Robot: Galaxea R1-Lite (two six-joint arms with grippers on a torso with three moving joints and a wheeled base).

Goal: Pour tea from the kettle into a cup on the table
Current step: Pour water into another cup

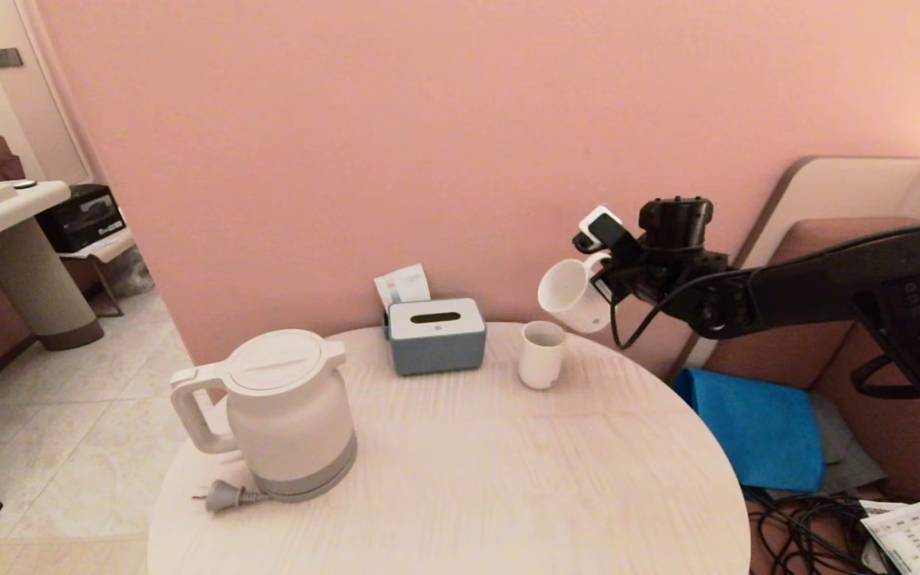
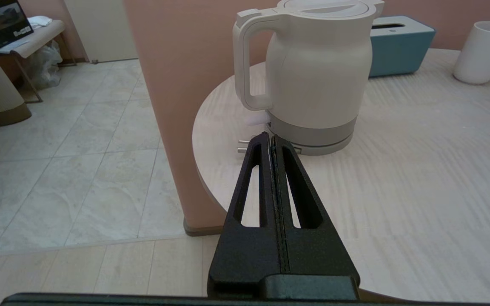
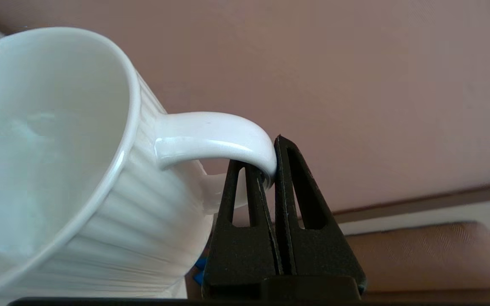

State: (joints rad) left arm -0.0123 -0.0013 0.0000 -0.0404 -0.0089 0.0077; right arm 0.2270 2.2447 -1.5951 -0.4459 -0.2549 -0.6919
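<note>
The white kettle (image 1: 288, 415) (image 2: 317, 76) stands upright, lid on, at the near left of the round table (image 1: 508, 479) (image 2: 419, 170). My right gripper (image 1: 608, 275) (image 3: 266, 165) is shut on the handle of the ribbed white cup (image 1: 570, 295) (image 3: 58, 170). It holds the cup in the air over the table's far right edge, tipped with its mouth to the left. No tea shows inside it. My left gripper (image 2: 270, 136) is shut and empty, raised on the near side of the kettle, out of the head view.
A smaller handleless white cup (image 1: 541, 354) (image 2: 481, 53) stands just below the held cup. A grey-and-white tissue box (image 1: 436, 335) (image 2: 398, 46) sits at the far edge. The kettle's plug (image 1: 224, 497) lies beside its base. A blue cloth (image 1: 763, 427) lies on the seat to the right.
</note>
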